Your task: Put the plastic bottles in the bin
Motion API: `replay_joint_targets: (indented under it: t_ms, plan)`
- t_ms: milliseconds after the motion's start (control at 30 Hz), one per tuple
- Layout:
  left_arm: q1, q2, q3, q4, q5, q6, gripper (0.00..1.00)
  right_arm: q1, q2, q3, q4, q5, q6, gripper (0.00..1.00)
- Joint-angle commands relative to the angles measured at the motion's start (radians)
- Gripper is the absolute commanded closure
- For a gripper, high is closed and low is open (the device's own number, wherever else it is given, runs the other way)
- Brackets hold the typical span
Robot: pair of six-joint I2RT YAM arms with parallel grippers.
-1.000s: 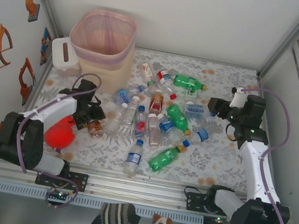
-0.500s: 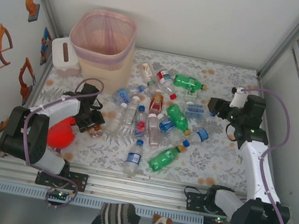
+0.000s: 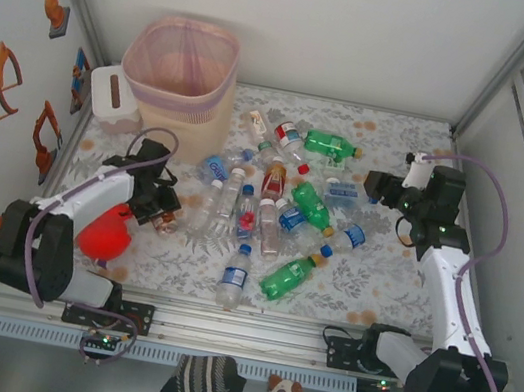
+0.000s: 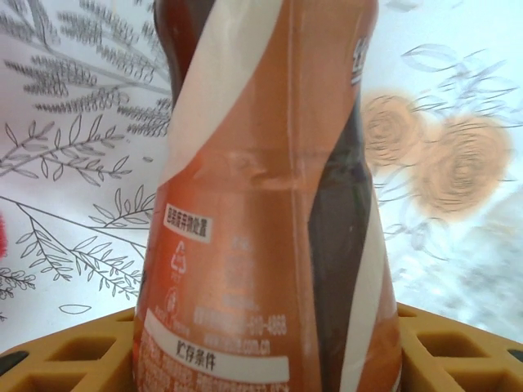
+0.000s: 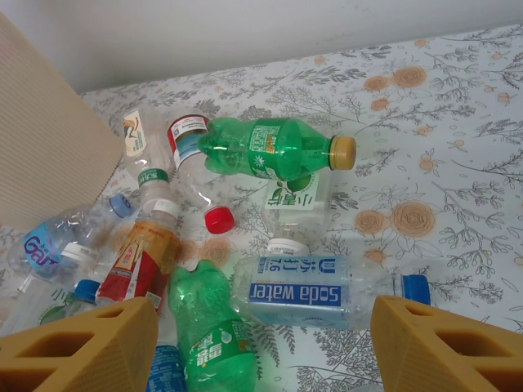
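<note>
Pinching amber bottle point(image 4: 261, 204) between fingers point(image 4: 65, 359), left claw point(image 3: 165, 219)

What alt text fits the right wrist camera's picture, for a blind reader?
Plastic bottles lie jumbled on a floral table, among them a green bottle with a yellow cap and a clear soda water bottle with a blue cap. The beige bin stands at left; the right end effector, open and empty, shows two yellow fingers at the bottom corners.

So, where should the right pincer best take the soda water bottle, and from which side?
Take the soda water bottle across its labelled middle, from above. It lies flat on its side, lengthwise between the fingers of the open right pincer, so the wrist likely must turn.
</note>
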State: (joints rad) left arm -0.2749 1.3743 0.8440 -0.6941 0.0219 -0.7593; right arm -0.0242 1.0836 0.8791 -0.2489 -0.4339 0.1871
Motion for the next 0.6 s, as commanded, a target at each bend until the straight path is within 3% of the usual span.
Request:
replay_joint_targets:
  t_ms: [0,567]
  plan:
    - [-0.005,-0.058,0.069,-0.065,-0.005,0.056,0.44,0.007,-0.017,0.007,0.016,-0.008,-0.008,0.31]
    - [-0.004,-0.103,0.45,-0.198,0.011,0.381,0.46,0.009,-0.062,0.029,-0.03,-0.014,-0.022,0.31]
